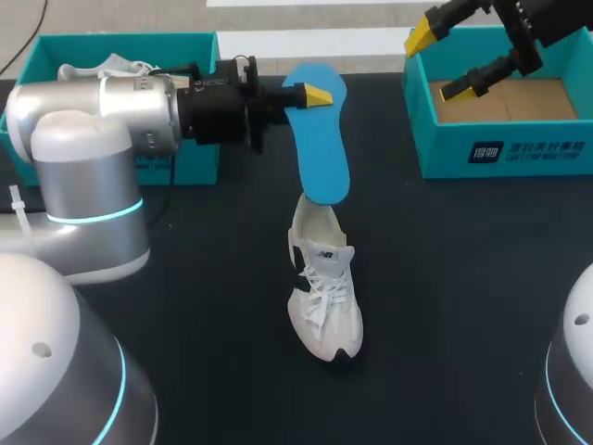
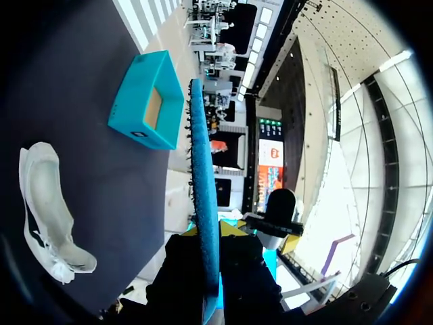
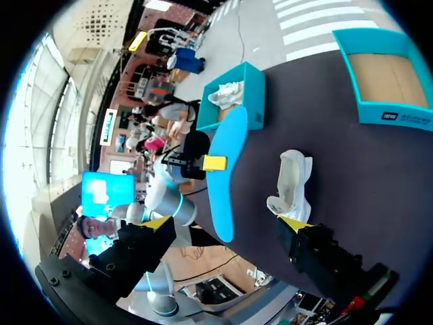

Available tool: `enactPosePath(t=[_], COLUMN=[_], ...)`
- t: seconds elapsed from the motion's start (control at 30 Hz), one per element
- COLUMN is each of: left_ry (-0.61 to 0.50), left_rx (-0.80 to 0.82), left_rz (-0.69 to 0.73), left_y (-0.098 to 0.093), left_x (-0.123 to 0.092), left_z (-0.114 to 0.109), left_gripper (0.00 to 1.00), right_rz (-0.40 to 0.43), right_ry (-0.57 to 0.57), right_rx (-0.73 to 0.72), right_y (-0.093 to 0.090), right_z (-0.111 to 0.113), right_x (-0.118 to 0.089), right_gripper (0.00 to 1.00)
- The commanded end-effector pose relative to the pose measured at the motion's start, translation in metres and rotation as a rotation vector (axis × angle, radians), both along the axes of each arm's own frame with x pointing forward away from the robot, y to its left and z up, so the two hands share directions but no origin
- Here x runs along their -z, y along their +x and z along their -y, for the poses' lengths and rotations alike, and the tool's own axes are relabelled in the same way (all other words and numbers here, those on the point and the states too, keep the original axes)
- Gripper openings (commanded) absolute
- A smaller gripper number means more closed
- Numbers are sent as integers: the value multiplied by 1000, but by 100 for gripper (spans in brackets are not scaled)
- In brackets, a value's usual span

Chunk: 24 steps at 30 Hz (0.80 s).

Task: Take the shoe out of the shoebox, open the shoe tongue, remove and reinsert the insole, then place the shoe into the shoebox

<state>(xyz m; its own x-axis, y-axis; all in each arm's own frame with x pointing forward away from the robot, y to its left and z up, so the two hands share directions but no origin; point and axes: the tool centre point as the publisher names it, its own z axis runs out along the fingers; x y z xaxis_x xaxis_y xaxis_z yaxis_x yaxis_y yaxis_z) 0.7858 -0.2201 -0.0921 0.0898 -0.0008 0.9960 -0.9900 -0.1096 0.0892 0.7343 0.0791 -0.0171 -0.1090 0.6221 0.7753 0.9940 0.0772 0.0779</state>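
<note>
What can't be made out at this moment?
- Head view: the toe end inside the shoe, under its laces.
- Head view: most of what is in the left shoebox, behind the left arm.
- Left wrist view: the fingertips of the left claw, largely behind its dark body and the edge-on insole.

Two shoeboxes, far left shoebox point(image 1: 56, 42) and far right shoebox point(image 1: 445, 148) — two white shoes, table shoe point(image 1: 324, 297) and boxed shoe point(image 1: 116, 65) — one blue insole point(image 1: 320, 139)
</note>
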Motion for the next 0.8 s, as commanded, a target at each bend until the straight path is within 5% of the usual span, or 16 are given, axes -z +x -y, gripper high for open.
enactPosePath(t=[0.03, 0.2, 0.27, 0.8], left_ry=[2, 2, 2, 2], left_rx=[-2, -2, -2, -2], left_rz=[0, 0, 0, 0], left_y=[-1, -1, -1, -1], left_x=[0, 0, 0, 0], left_z=[0, 0, 0, 0], left_gripper=[0, 0, 0, 0], right_rz=[-31, 16, -30, -30], right_ry=[-357, -667, -761, -761], right_rx=[-30, -42, -22, -22], right_y=[13, 21, 23, 23], right_z=[-11, -27, -32, -32], right_x=[-15, -24, -23, -23], right_gripper=[100, 100, 100, 100])
